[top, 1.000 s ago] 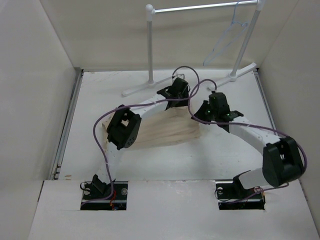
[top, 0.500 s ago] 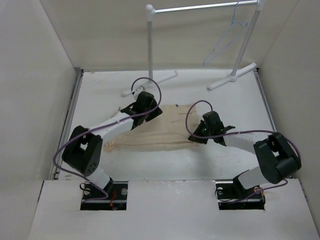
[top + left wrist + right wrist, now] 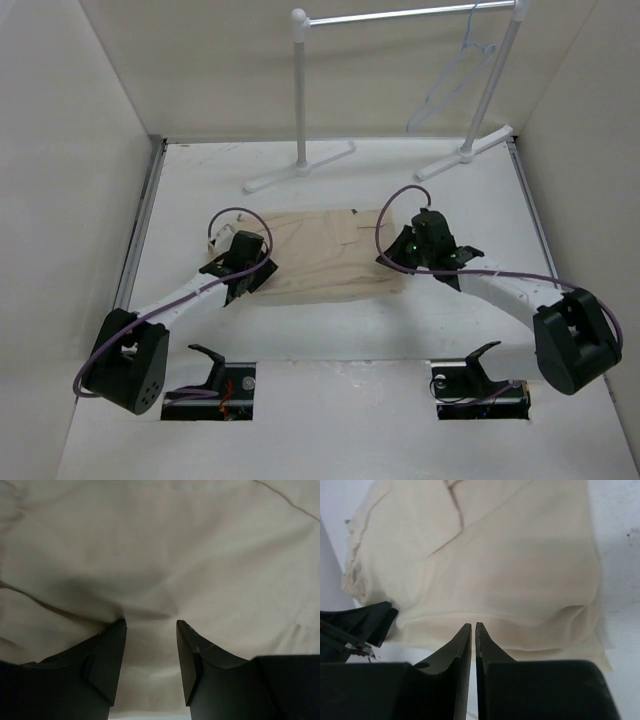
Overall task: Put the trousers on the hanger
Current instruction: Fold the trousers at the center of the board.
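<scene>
right gripper (image 3: 473,625) at trousers (image 3: 485,560) edge, maybe touching

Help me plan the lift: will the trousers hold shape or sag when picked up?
Probably sag: the trousers lie flat and creased on the table, like soft cloth. Likely light, since the fabric looks thin at its folded edge.

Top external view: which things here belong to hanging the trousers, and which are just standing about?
Belong to the job:
trousers, lying on the table
hanger, hooked on the rail

Just there:
white tube rack
purple cables on the arms
</scene>
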Motion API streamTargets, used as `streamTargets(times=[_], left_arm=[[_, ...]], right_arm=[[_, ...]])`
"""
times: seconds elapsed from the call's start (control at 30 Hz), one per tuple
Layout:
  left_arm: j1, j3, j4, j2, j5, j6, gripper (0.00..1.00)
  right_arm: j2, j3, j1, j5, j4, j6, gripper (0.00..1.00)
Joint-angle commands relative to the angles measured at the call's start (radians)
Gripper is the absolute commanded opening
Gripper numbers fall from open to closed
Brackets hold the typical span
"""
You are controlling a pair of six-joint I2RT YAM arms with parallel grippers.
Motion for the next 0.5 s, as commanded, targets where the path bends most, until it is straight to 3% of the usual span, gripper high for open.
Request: streamTargets(times=[0.0, 0.2, 0.37, 0.47], left_arm=[[0.071, -0.032, 0.024, -0.016, -0.014, 0.041, 0.43], [0.209, -0.022, 0.041, 0.007, 0.024, 0.160, 0.43], [0.248, 0.081, -0.024, -0.031, 0.035, 0.234, 0.44], [0.214, 0.179, -0.073, -0.054, 0.010, 0.274, 0.46]], right_arm=[[0.051, -0.079, 0.003, 0.040, 0.035, 0.047, 0.11], [0.102, -0.152, 0.033, 0.021, 0.075, 0.095, 0.13], [-0.091, -0.032, 0.058, 0.037, -0.067, 0.050, 0.48], [-0.194, 0.102, 0.050, 0.036, -0.165, -0.019, 0.61]])
